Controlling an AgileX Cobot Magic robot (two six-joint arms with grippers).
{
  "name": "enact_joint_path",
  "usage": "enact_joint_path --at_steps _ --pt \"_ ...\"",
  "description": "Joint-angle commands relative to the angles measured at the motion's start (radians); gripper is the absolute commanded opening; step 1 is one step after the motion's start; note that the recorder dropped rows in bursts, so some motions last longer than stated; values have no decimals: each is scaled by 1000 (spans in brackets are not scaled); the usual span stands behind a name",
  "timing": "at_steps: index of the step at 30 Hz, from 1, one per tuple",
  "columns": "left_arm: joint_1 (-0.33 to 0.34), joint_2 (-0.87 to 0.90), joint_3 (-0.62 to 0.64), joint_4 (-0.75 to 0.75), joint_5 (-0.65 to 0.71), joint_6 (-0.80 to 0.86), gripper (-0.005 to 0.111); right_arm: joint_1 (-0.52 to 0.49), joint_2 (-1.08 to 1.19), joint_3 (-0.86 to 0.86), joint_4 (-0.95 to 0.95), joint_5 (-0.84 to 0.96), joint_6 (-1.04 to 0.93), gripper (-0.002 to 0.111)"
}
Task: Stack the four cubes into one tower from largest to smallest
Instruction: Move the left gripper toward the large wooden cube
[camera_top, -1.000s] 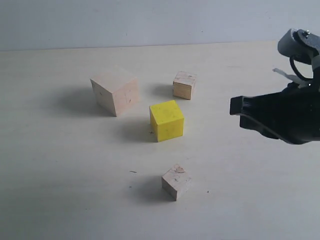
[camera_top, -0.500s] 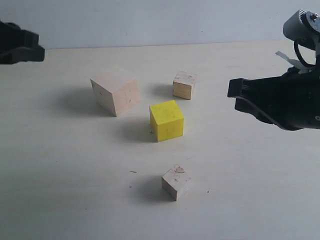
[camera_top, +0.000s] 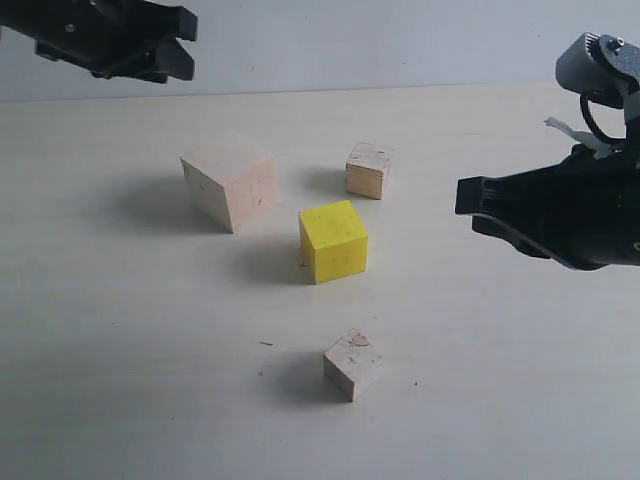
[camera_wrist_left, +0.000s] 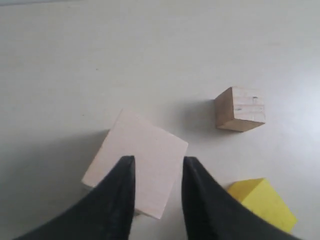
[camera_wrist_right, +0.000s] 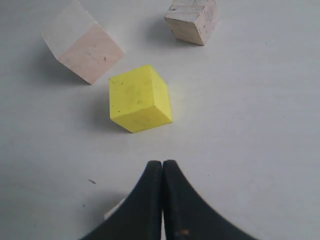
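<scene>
All four cubes sit apart on the table. The large pale wooden cube (camera_top: 231, 183) is at the back left, the yellow cube (camera_top: 333, 241) in the middle, the layered-plywood cube (camera_top: 368, 169) behind it, and the smallest cube with a knot mark (camera_top: 352, 364) nearest the front. My left gripper (camera_top: 182, 42) hovers high at the upper left; in its wrist view it (camera_wrist_left: 158, 161) stands open above the large cube (camera_wrist_left: 137, 162), holding nothing. My right gripper (camera_top: 466, 208) hangs at the right, shut and empty (camera_wrist_right: 163, 164), facing the yellow cube (camera_wrist_right: 140, 98).
The pale tabletop (camera_top: 120, 340) meets a grey wall along its back edge. A small dark speck (camera_top: 265, 344) lies left of the smallest cube. The right arm's body (camera_top: 590, 215) fills the right edge of the exterior view.
The left gripper has come in from the upper left edge and moved right, toward the large cube. The right gripper has shifted only slightly. The cubes have not moved.
</scene>
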Motion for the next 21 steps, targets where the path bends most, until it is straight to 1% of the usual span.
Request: enact_joint_path --at_steps 1,3,4,12,16,19,21 --pt "-32 135 -104 1 37 -4 14 3 3 -7 -1 11 -13 0" --pt "-32 187 -148 0 52 -11 1 3 3 -7 -1 18 -13 0" --pt "-32 204 -162 0 52 -14 0 3 3 -7 -1 23 -13 0" --pt "-32 325 -312 13 43 -30 0 3 1 -7 2 72 -13 0" --pt "-32 377 -378 72 43 -54 0 3 1 -7 2 74 -13 0" --pt "-32 410 -411 141 43 -91 0 3 1 -7 4 78 -9 0" --pt "-27 435 -431 160 43 -94 0 3 1 -7 23 80 -9 0"
